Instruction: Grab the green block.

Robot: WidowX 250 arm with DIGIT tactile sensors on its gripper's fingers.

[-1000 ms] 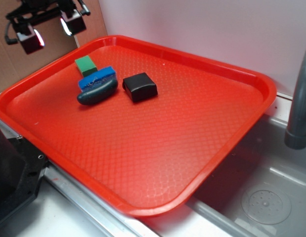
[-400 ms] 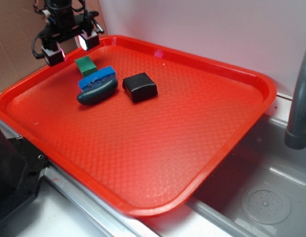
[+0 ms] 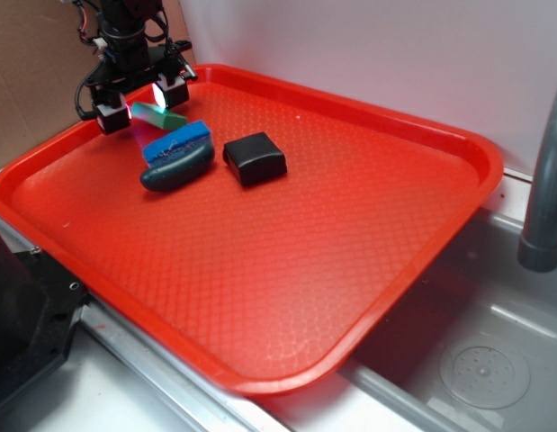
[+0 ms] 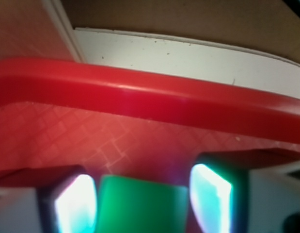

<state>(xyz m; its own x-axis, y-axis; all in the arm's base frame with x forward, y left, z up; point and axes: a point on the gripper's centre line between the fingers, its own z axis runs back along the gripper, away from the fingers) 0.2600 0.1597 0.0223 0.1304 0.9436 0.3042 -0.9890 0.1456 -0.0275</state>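
At lower centre of the wrist view I see the green block (image 4: pixel 140 204) between the gripper's (image 3: pixel 141 101) spread fingers, in contact; exterior adds brush (image 3: pixel 177 157) and black block (image 3: pixel 255 158) on the red tray (image 3: pixel 413 135).

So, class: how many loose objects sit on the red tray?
3. The green block sits between the gripper's fingers at the far left; the brush beside it; the black block right of the brush.

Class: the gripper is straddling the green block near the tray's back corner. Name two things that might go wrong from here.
The blue-topped brush lies close beside the green block, so a finger may nudge it. The open gripper is near the tray rim and might bump it.
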